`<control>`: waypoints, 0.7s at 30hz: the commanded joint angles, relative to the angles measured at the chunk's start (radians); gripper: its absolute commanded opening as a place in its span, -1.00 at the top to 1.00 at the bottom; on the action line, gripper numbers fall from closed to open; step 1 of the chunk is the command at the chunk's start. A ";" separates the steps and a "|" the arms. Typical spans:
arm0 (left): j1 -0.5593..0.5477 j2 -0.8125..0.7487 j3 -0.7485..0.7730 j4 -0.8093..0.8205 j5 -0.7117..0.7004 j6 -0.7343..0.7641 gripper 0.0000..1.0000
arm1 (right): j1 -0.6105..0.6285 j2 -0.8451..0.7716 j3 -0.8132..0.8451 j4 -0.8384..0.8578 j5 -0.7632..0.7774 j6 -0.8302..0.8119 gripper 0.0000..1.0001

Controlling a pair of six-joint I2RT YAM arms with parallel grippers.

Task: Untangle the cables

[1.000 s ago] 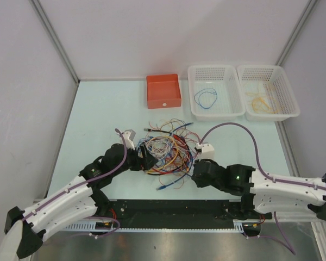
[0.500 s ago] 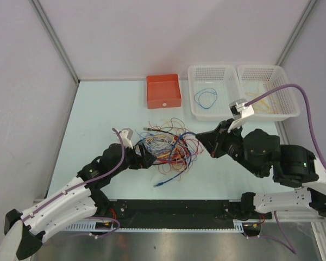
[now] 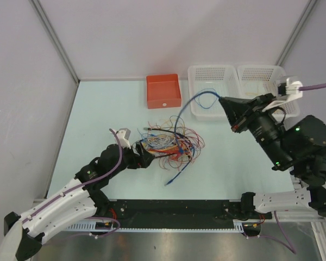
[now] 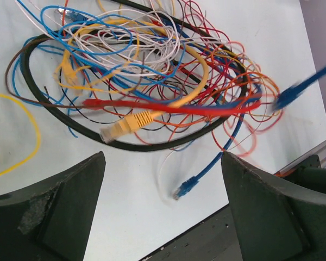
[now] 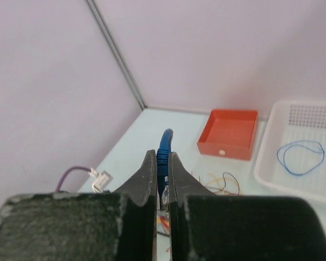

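The cables (image 3: 165, 145) lie in a tangled heap of red, orange, yellow, blue, white and black loops mid-table. My right gripper (image 3: 224, 101) is raised high to the right of the heap, shut on the plug end of a blue cable (image 5: 164, 151). That blue cable (image 3: 180, 117) arcs down, and its free plug (image 3: 167, 184) hangs over the heap. In the left wrist view the heap (image 4: 146, 81) fills the top, with a yellow plug (image 4: 125, 125) and the blue plug (image 4: 185, 187). My left gripper (image 3: 146, 158) sits low at the heap's left side, open and holding nothing.
An orange box (image 3: 163, 91) stands behind the heap. Two white baskets (image 3: 206, 68) (image 3: 255, 69) stand at the back right. The left one holds a blue cable loop (image 5: 299, 155). My right arm hangs over the right basket. Grey walls close in the table on three sides.
My right gripper has risen and swung back to the right with the blue cable, drawing it up out of the heap. The left gripper has stayed open beside the heap.
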 commanded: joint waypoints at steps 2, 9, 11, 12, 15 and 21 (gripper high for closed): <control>-0.007 -0.018 0.035 0.005 -0.014 0.011 -0.86 | -0.005 -0.050 0.029 0.335 0.050 -0.166 1.00; -0.005 -0.053 0.028 0.112 0.024 0.014 -0.89 | -0.003 -0.011 0.029 0.266 0.073 -0.129 1.00; -0.005 -0.058 0.031 0.141 0.024 0.019 -0.89 | -0.008 -0.002 -0.005 0.266 0.097 -0.137 1.00; -0.005 -0.057 0.035 0.144 0.026 0.023 -0.90 | -0.029 0.004 -0.019 0.287 0.122 -0.156 1.00; -0.005 -0.032 0.050 0.135 0.036 0.032 -0.90 | -0.115 0.006 -0.031 0.283 0.046 -0.105 1.00; -0.007 -0.047 0.061 0.233 0.061 0.048 -0.94 | -0.229 0.079 0.073 0.137 -0.135 0.011 1.00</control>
